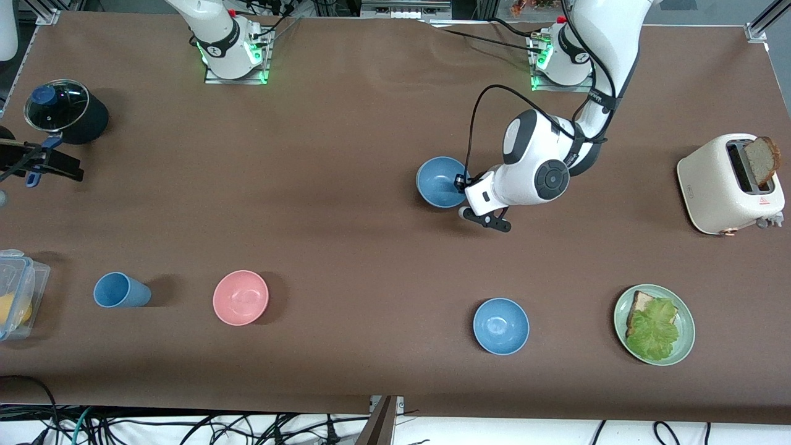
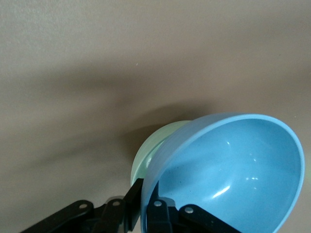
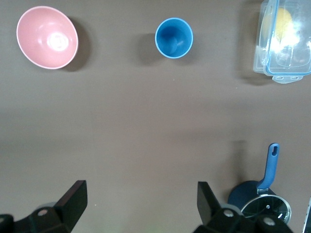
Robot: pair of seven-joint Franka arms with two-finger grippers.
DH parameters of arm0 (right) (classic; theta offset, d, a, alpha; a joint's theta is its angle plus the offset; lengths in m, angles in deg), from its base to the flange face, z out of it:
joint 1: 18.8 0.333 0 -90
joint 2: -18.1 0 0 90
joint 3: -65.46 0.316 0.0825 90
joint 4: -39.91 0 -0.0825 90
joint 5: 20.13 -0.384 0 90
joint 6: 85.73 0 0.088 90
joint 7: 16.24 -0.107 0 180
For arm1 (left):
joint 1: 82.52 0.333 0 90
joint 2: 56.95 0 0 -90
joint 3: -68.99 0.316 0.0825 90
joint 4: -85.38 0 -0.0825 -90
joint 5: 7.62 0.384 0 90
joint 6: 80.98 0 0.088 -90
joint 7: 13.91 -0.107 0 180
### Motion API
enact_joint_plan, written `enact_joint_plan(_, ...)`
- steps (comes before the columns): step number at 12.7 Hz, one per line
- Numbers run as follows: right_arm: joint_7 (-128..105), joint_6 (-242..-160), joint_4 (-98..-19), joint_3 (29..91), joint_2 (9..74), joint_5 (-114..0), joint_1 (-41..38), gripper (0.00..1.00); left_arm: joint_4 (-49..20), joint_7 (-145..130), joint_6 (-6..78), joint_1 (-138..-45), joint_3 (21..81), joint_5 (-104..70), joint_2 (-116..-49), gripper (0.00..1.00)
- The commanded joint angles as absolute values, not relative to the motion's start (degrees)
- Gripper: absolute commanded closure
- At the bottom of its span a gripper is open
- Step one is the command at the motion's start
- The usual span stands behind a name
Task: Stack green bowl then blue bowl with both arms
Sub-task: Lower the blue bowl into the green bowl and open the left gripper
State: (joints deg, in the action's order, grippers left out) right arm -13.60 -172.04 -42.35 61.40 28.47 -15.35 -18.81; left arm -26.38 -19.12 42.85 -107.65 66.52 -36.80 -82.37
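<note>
My left gripper is shut on the rim of a blue bowl, one finger inside and one outside. The pale green bowl lies directly under it. Only an edge of it shows past the blue bowl in the left wrist view, and the front view hides it. I cannot tell whether the two bowls touch. A second blue bowl sits on the table nearer the front camera. My right gripper is open with nothing between its fingers, high above the table at the right arm's end and at the left edge of the front view.
A pink bowl, a blue cup and a plastic container stand toward the right arm's end, with a lidded black pot. A green plate with bread and lettuce and a toaster stand toward the left arm's end.
</note>
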Motion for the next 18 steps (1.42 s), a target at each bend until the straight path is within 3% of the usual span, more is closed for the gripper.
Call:
enact_joint_plan(1, -12.5, -172.8, -46.8, 62.3, 25.0, -14.6, -19.1, 0.00, -29.6, -20.4, 44.3, -109.0, 67.1, -37.5, -80.9, 1.00)
enact_joint_plan(8, -12.8, -172.6, -45.1, 62.7, 26.0, -14.9, -17.7, 0.00, -31.8, -20.2, 47.6, -109.8, 67.1, -37.5, -80.9, 0.97)
enact_joint_plan(10, -12.7, -172.7, -45.1, 62.6, 26.4, -14.9, -17.7, 0.00, -32.1, -19.9, 48.0, -110.3, 67.1, -37.5, -81.1, 0.67)
enact_joint_plan(11, -12.7, -172.7, -45.1, 62.6, 26.4, -14.9, -17.7, 0.00, -32.1, -19.8, 48.0, -110.3, 67.1, -37.5, -81.1, 0.44)
enact_joint_plan(12, -12.5, -172.9, -45.0, 62.6, 26.4, -14.8, -17.8, 0.00, -32.1, -19.8, 48.0, -110.3, 67.1, -37.5, -80.9, 0.15)
enact_joint_plan(13, -12.5, -172.9, -45.0, 62.6, 26.4, -14.8, -17.8, 0.00, -32.0, -20.1, 47.9, -110.3, 67.1, -37.5, -80.7, 0.00)
enact_joint_plan(18, -13.0, -172.8, -45.0, 62.6, 26.5, -14.9, -17.7, 0.00, -33.5, -20.0, 47.7, -108.0, 67.1, -34.0, -74.0, 0.00)
